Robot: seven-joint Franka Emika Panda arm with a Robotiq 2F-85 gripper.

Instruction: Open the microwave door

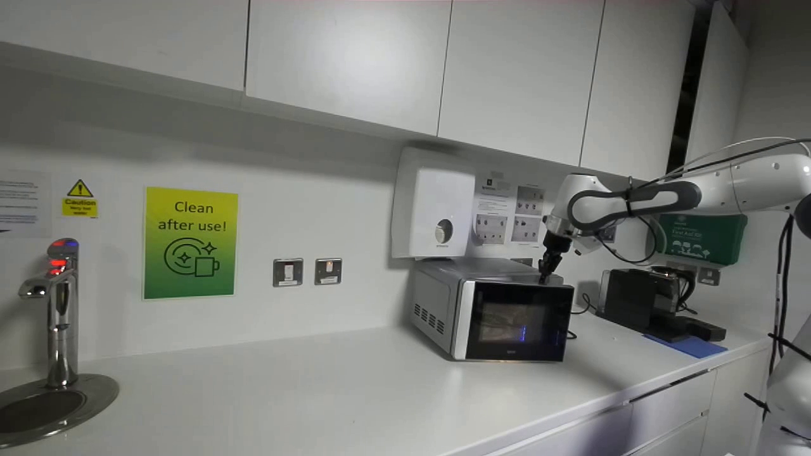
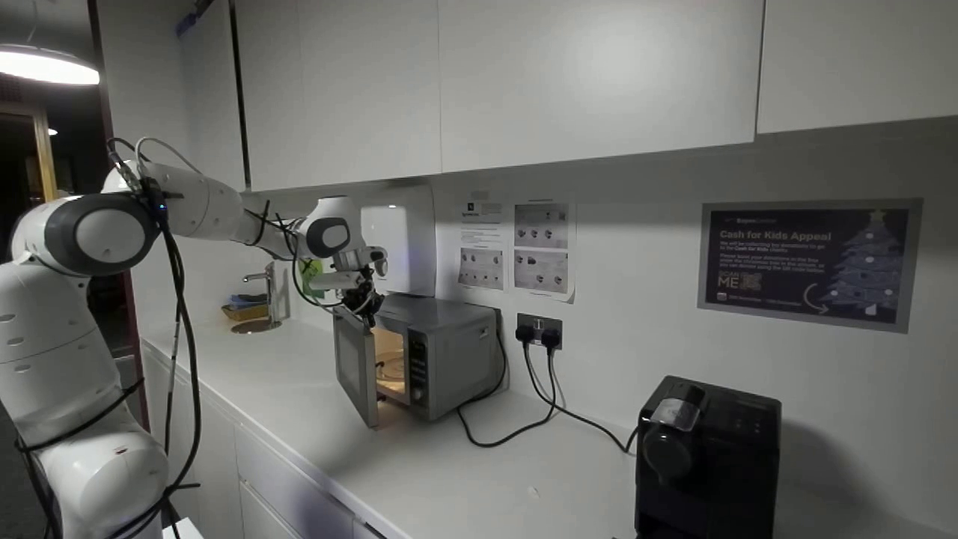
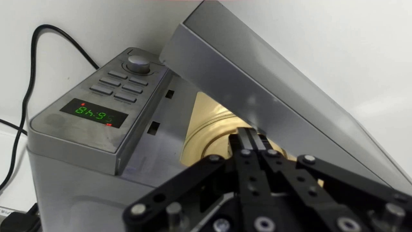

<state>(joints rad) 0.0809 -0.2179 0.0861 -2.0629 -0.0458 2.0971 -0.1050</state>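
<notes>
- We see the microwave door (image 1: pixel 516 322) ajar, microwave (image 2: pixel 458 359) lit inside.
- Our gripper (image 3: pixel 251 135) is clenched, in the gap between door and microwave.

Way in: gap at control panel (image 3: pixel 103 96), between microwave door (image 2: pixel 355 367) and microwave body (image 2: pixel 464 359). Gripper (image 3: pixel 251 137), jaws together, at gap's top. Counter (image 1: pixel 285 386) ahead of door: open room. Limits: wall cabinets (image 1: pixel 348 57) overhead, white dispenser (image 1: pixel 437 209) behind and above, black cable (image 2: pixel 490 445) looped beside body, coffee machine (image 2: pixel 711 449) farther along.
</notes>
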